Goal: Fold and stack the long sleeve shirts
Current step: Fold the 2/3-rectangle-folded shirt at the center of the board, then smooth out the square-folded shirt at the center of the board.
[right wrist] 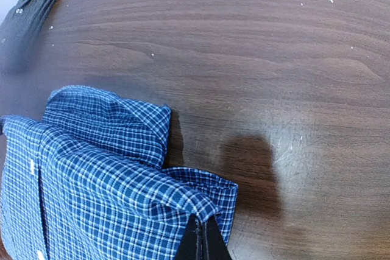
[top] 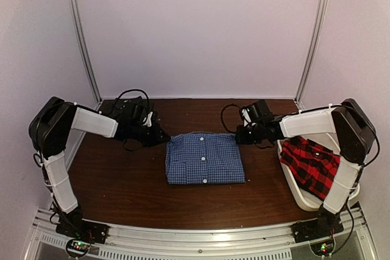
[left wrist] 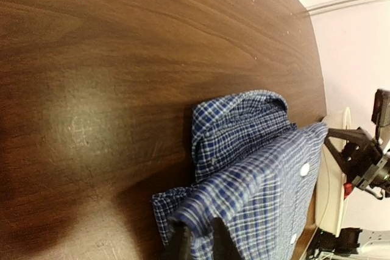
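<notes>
Left gripper point(left wrist: 200, 243): jaws narrowed onto a shoulder fold of the blue gingham shirt point(top: 204, 159). Right gripper point(right wrist: 204, 242): pinched tight on the opposite shoulder. The folded shirt's top edge is held raised between them. Paired grip probably keeps it square. Red plaid shirt point(top: 309, 164) lies outboard of the right gripper.

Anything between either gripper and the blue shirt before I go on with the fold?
Nothing visible. The left gripper and right gripper are both at the collar-end corners of the blue shirt, fingers closed on its cloth.
</notes>
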Tool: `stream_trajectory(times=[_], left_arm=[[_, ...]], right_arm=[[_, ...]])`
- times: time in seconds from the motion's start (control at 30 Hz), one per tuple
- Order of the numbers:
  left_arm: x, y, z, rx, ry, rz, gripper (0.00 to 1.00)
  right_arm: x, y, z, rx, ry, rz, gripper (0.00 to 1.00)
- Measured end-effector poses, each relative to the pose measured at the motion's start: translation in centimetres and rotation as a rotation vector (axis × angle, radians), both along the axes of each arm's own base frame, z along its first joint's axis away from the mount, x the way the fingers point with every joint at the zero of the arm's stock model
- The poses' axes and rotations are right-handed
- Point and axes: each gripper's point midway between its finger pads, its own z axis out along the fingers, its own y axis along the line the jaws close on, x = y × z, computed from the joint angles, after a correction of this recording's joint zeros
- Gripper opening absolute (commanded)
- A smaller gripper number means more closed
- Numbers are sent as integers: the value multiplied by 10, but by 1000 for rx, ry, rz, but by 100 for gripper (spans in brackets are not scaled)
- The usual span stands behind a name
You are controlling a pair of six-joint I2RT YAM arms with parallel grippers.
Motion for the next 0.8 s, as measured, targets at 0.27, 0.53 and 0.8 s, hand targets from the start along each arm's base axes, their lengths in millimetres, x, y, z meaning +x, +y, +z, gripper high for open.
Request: stream_trajectory(times=[0.27, 0.53, 0.8], left_arm=[[32, 18, 23, 42, -83, 44, 56], [-2, -12, 48, 66, -119, -41, 35], [-60, -78, 39, 56, -82, -213, 23]], right_arm=[[10, -2, 2, -28, -1, -9, 47], [2, 6, 38, 0, -53, 15, 44], [-26, 54, 47, 80, -44, 166, 35]])
